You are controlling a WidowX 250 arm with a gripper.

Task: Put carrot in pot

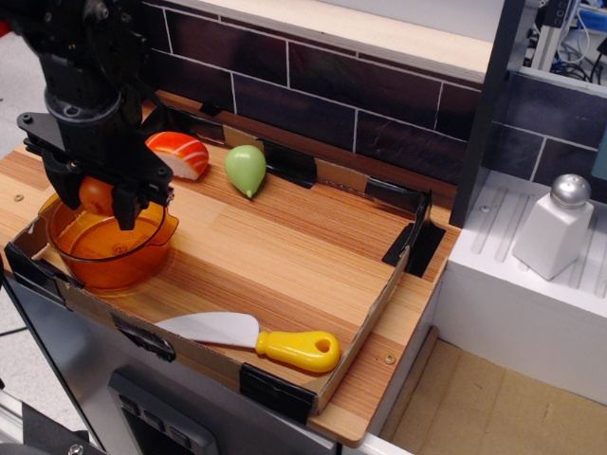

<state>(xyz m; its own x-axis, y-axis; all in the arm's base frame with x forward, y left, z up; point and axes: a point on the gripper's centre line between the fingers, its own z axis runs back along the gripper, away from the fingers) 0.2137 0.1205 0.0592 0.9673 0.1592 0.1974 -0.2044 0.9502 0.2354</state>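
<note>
My black gripper (pixel 97 197) is shut on the small glossy orange carrot (pixel 96 194). It holds the carrot just above the opening of the round translucent orange pot (pixel 106 248), over its far side. The pot stands at the front left corner of the cardboard tray (pixel 375 303). The arm hides the pot's far rim. Nothing shows inside the pot.
An orange-and-white sushi piece (pixel 177 153) and a pale green pear toy (pixel 246 169) lie at the tray's back. A white knife with a yellow handle (pixel 254 340) lies along the front edge. A dark brick wall stands behind; a white salt shaker (pixel 557 227) is at right.
</note>
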